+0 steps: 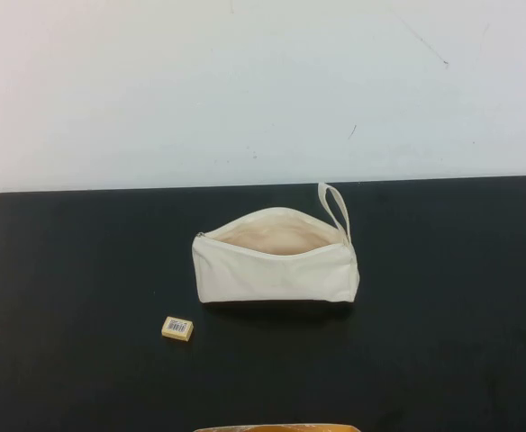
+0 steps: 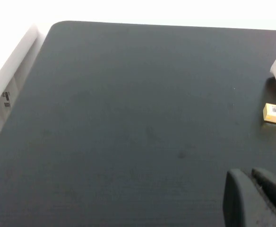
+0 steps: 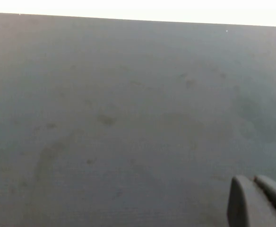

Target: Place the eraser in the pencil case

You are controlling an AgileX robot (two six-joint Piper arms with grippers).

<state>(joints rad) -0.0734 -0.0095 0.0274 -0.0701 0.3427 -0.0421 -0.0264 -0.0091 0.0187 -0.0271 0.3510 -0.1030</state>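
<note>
One eraser [image 1: 177,328], one case [image 1: 275,270], two hands [image 2: 249,177] [image 3: 250,183]

Black table [image 1: 443,306], scuffed white wall [image 1: 245,90]

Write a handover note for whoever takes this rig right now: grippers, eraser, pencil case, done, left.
Left gripper: parked over bare table, holding nothing, away from the eraser.
Right gripper: parked over bare table, holding nothing.
Neither arm shows in the high view.
Eraser: flat on the black table, label up, in front of the pencil case's left end, not touching it.
Pencil case: mid-table, zip open, mouth facing up, strap at its right end.
Done: nothing yet.
Left: pick up the eraser, probably with the left arm, and drop it into the open case.
</note>
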